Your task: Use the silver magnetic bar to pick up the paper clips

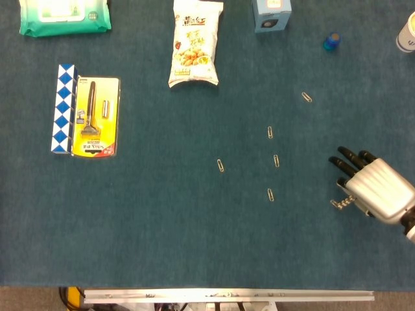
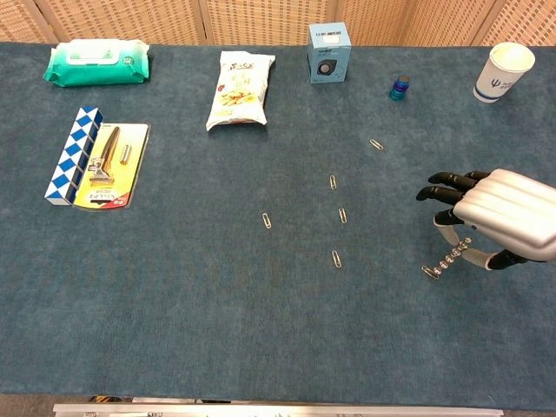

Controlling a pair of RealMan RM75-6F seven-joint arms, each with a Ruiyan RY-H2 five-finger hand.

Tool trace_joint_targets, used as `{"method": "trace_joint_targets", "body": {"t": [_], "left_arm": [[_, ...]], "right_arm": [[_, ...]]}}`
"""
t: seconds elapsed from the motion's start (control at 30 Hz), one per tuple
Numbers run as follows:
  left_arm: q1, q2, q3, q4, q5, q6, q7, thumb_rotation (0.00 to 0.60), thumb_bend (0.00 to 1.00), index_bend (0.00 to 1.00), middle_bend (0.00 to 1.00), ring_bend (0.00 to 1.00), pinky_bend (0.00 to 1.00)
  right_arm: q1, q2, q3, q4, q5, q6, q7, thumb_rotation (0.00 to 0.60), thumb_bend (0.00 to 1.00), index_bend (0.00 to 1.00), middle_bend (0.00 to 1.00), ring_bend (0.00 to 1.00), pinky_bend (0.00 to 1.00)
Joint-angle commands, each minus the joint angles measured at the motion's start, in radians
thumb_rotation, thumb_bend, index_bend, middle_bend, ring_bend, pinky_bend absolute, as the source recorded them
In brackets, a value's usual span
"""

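Note:
My right hand (image 1: 376, 192) (image 2: 502, 223) hovers low over the right side of the table and holds the silver magnetic bar (image 2: 452, 259) (image 1: 342, 202), a short beaded rod slanting down to the left. The bar's lower tip touches a paper clip (image 2: 429, 273) lying on the cloth. Several more paper clips lie apart to the left: one (image 1: 270, 194) (image 2: 335, 259) nearest, another (image 1: 276, 161) behind it, a third (image 1: 221, 165) further left, and others (image 1: 270, 132) (image 1: 307, 97) towards the back. My left hand is in neither view.
Along the back stand a green wipes pack (image 1: 65, 16), a snack bag (image 1: 194, 45), a blue box (image 1: 272, 14), a small blue cap (image 1: 331, 42) and a paper cup (image 2: 504, 69). A razor card (image 1: 95, 116) and a blue-white puzzle strip (image 1: 63, 107) lie at left.

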Motion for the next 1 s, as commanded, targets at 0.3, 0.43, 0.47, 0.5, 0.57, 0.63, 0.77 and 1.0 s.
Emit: {"method": "trace_joint_targets", "body": {"t": [0.3,0.43,0.47,0.5,0.57,0.63,0.77,1.0], "left_arm": [[-0.001,-0.003,0.001,0.003,-0.002,-0.003,0.005,0.600,0.18,0.50,0.52,0.57,0.73],[-0.002,-0.004,0.001,0.003,-0.002,-0.004,0.008,0.600,0.18,0.50,0.52,0.57,0.73],[-0.002,-0.004,0.002,0.003,-0.001,-0.005,0.008,0.600,0.18,0.50,0.52,0.57,0.73],[-0.002,-0.004,0.002,0.003,0.000,-0.006,0.009,0.600,0.18,0.50,0.52,0.57,0.73],[-0.002,-0.005,0.003,0.003,0.001,-0.006,0.010,0.600,0.18,0.50,0.52,0.57,0.73],[-0.003,-0.005,0.002,0.004,0.000,-0.006,0.009,0.600,0.18,0.50,0.52,0.57,0.73],[-0.002,-0.004,0.002,0.002,0.002,-0.004,0.007,0.600,0.18,0.50,0.52,0.57,0.73],[-0.002,-0.003,0.004,0.000,0.006,-0.003,0.005,0.600,0.18,0.50,0.52,0.57,0.73]], "right_arm": [[0.000,-0.016,0.016,0.008,0.004,-0.019,-0.001,0.600,0.30,0.60,0.18,0.09,0.27],[0.003,-0.020,0.019,0.006,0.004,-0.030,-0.006,0.600,0.30,0.60,0.18,0.09,0.27],[0.004,-0.022,0.021,0.005,0.004,-0.033,-0.007,0.600,0.30,0.60,0.18,0.09,0.27],[0.006,-0.023,0.024,0.003,0.005,-0.035,-0.009,0.600,0.30,0.60,0.18,0.09,0.27],[0.009,-0.026,0.031,0.000,0.008,-0.038,-0.008,0.600,0.30,0.60,0.18,0.09,0.27],[0.013,-0.029,0.041,-0.003,0.012,-0.040,-0.008,0.600,0.30,0.60,0.18,0.09,0.27],[0.028,-0.033,0.064,-0.010,0.027,-0.053,-0.013,0.600,0.30,0.60,0.18,0.09,0.27],[0.059,-0.048,0.101,-0.010,0.075,-0.090,-0.037,0.600,0.30,0.60,0.18,0.09,0.27]]}}
